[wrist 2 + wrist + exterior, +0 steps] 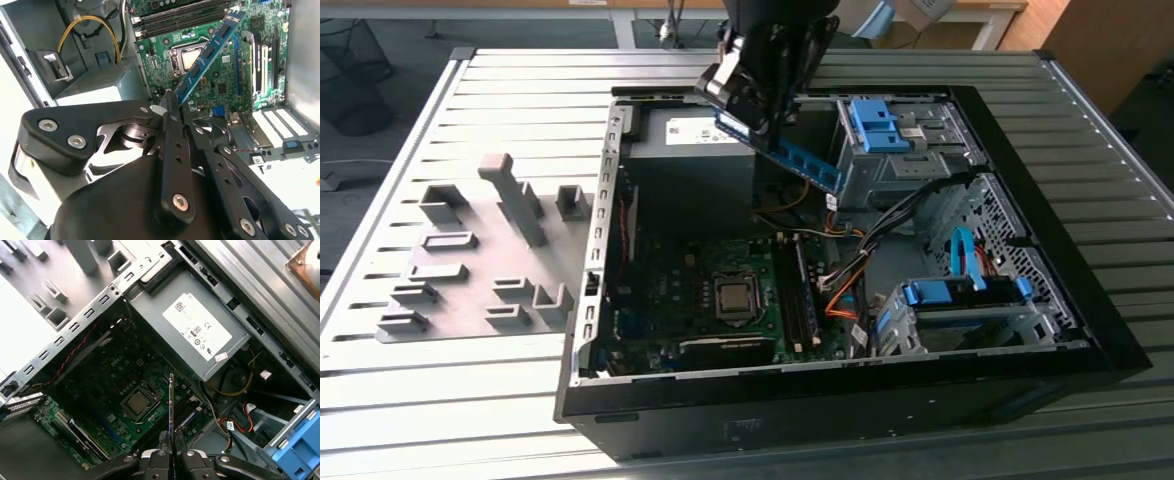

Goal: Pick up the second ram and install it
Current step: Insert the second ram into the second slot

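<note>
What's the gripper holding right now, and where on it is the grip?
The second ram, pinched by the gripper near the middle of its length. The rest of the stick juts out free above the motherboard.

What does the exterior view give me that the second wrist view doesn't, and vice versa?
The exterior view adds the grey blocks on the slatted table and the blue brackets in the case. The second wrist view adds the case's slotted back panel. Both show the claw shut on the memory stick, held tilted above the green board.
</note>
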Robot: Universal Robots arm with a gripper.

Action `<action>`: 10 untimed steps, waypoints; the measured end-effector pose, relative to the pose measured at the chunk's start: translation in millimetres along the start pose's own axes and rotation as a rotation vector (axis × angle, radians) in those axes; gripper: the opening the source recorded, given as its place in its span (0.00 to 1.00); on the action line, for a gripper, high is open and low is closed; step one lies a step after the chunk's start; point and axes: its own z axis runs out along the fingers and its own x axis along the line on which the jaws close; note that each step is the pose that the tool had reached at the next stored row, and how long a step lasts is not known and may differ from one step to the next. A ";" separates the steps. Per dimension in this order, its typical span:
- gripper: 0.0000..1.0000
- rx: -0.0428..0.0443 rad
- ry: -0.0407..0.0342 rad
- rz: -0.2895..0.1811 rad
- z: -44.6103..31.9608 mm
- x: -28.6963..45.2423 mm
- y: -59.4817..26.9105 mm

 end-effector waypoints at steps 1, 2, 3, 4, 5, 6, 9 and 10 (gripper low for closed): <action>0.14 0.0012 -0.0003 0.017 0.1 0.0 0.0; 0.14 0.0023 -0.0005 0.035 0.3 0.0 0.0; 0.14 0.0034 -0.0011 0.054 0.6 0.0 0.0; 0.14 0.0044 -0.0015 0.072 0.8 0.0 0.0; 0.14 0.0055 -0.0020 0.090 1.0 0.0 0.0; 0.14 0.0064 -0.0025 0.108 1.3 0.0 0.0; 0.14 0.0093 -0.0043 0.163 2.2 0.1 -0.1; 0.14 0.0103 -0.0049 0.181 2.6 0.1 -0.1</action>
